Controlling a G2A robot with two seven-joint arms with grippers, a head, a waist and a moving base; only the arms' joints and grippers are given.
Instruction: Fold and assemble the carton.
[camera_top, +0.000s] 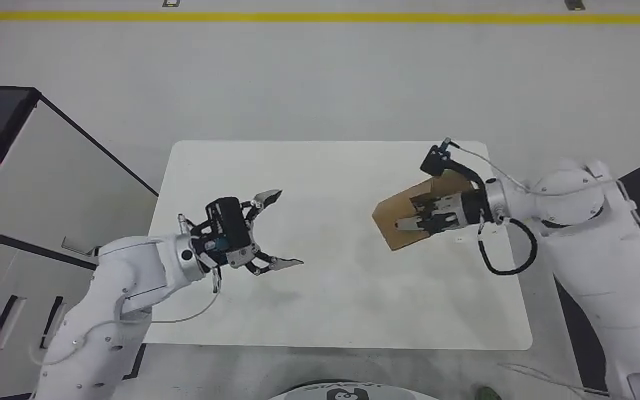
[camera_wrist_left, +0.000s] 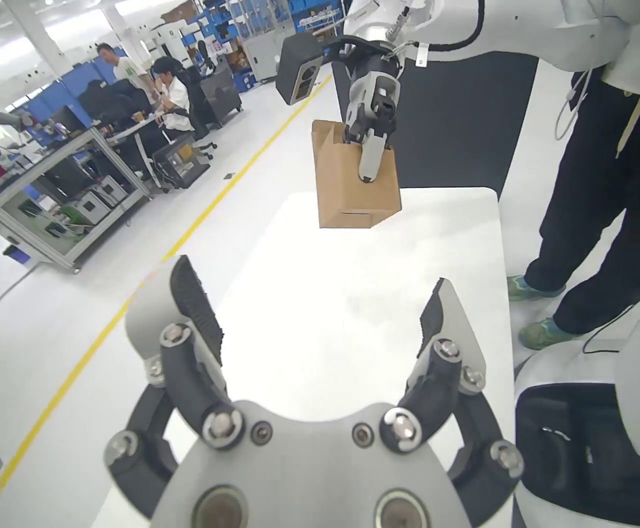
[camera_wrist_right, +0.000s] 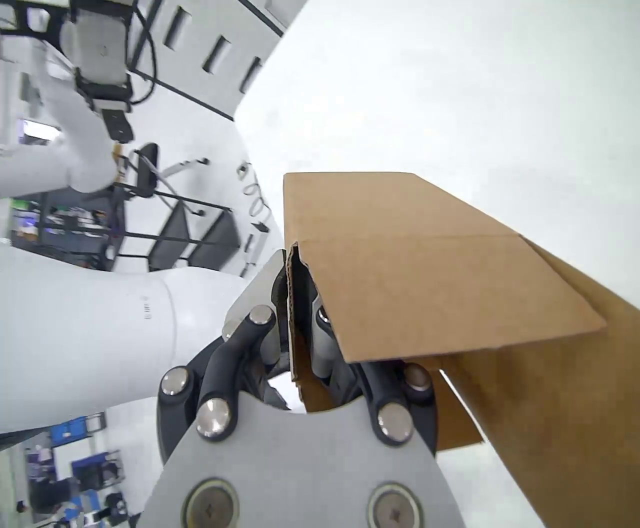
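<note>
Right gripper (camera_wrist_left: 357, 150): clamping on a single wall of the carton (camera_wrist_left: 350, 195), holding it tilted above the table (camera_top: 300, 320), with the far end looking closed and a loose flap lying beside the fingers. Left gripper (camera_wrist_left: 315, 295): gaping wide, carrying nothing, facing the carton from well apart.

Likely risking a slip or twist: pinching only one thin wall, so any push from the left side levering the cardboard out or creasing it. Possibly snagging that loose flap.

Leaving broad bare tabletop between the two grippers. Running close to the table edge behind the right wrist, allowing little room for backing off.
</note>
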